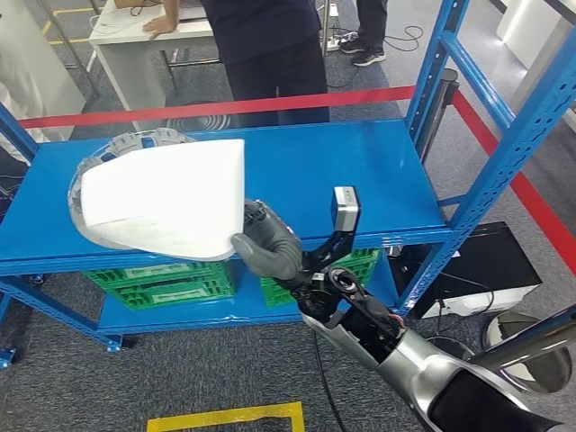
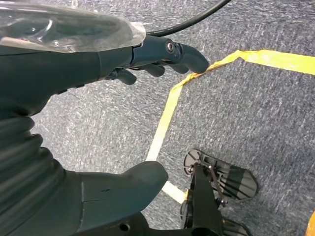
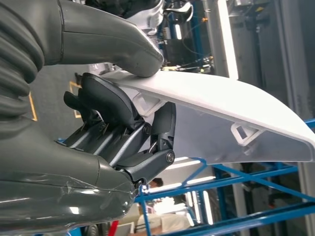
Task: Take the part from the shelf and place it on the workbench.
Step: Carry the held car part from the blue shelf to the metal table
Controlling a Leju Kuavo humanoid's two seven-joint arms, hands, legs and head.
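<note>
At the near edge, right arm: it reaches up from low right toward the shelf front, ending at the right hand [image 1: 268, 245].
Right hand grip: thumb on top of the white part [image 1: 163, 198], darker fingers [image 3: 111, 105] curled under its rim, so the part's edge is pinched between them.
Left hand: the left hand [image 2: 122, 59] hangs over grey carpet and a yellow tape line [image 2: 167, 115], fingers gently curled and close together, holding nothing.
Part position: the white shell lies over the front left of the blue shelf [image 1: 353, 171], already raised off the board.
Below: green crates [image 1: 163, 283] sit on the lower board.
Farther back: a red barrier tape [image 1: 224, 106], then a person [image 1: 272, 45] standing by a white table [image 1: 126, 36].
Progress: the grasp looks made and the part lifted clear; carrying and setting down on the workbench seem left to do.
</note>
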